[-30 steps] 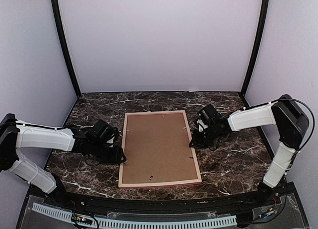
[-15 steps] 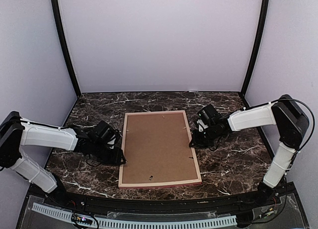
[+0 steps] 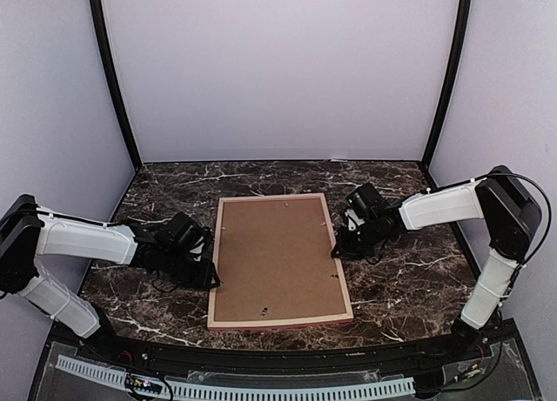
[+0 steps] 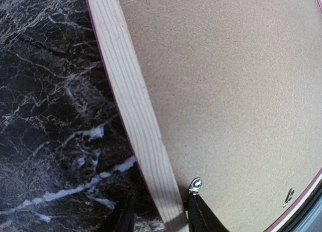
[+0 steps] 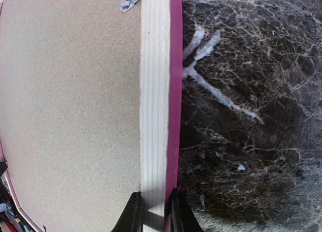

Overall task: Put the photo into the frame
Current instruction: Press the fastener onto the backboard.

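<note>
Left arm has narrowed its fingers a little since a second ago; its left end effector straddles the frame at the left rail, still unclenched, outer finger just clear of the wood. Right end effector is clenched on the right rail; I see the frame face down mid-desk, brown backing board up.

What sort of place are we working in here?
Likely a lab robot booth, not a home: plain pale walls with black posts close in a marble-look table. The left arm and right arm are mounted at its near edge, at the frame.
</note>
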`<state>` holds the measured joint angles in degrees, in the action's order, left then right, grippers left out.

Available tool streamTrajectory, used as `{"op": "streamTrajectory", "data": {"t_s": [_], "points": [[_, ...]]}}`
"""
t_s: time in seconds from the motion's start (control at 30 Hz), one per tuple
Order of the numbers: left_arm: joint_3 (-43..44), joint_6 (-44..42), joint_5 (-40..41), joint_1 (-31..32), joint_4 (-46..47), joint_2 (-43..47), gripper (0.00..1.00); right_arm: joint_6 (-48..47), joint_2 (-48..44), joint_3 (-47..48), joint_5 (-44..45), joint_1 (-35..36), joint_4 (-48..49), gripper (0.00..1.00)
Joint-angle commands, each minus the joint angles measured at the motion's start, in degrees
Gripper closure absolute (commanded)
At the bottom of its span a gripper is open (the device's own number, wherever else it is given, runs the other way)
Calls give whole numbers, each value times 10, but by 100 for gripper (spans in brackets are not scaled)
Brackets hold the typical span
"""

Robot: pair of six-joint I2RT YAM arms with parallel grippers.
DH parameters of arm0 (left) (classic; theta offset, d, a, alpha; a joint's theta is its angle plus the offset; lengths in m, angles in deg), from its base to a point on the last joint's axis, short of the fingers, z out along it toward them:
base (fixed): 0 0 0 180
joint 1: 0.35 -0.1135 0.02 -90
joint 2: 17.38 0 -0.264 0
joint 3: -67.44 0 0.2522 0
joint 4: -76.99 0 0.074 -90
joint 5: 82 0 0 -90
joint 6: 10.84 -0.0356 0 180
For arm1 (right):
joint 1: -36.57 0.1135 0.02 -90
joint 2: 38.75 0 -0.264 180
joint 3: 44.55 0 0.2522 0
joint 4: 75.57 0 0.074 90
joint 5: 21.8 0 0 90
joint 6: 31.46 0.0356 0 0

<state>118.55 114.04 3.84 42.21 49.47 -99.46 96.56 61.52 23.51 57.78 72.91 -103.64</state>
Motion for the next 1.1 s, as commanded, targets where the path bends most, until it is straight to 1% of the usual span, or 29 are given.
{"op": "streamTrajectory", "data": {"t_s": [0.0,0.2,0.37,0.53,0.67,0.9,1.07], "points": [[-5,-15,34,2,-31,-5,63,8,38,-26,0,-4,7,96],[1,-17,35,2,-15,4,66,7,38,-28,1,-4,6,96],[6,-17,32,2,-3,26,67,7,38,-29,-1,-4,7,96],[8,-14,19,2,1,50,62,6,39,-30,-2,-4,9,96],[8,-15,15,2,3,50,57,6,41,-30,-3,-4,11,96],[18,-34,3,3,2,12,46,5,39,-31,-3,-4,10,96],[30,-49,14,10,-7,-10,44,6,42,-32,-5,-4,12,96]]}}
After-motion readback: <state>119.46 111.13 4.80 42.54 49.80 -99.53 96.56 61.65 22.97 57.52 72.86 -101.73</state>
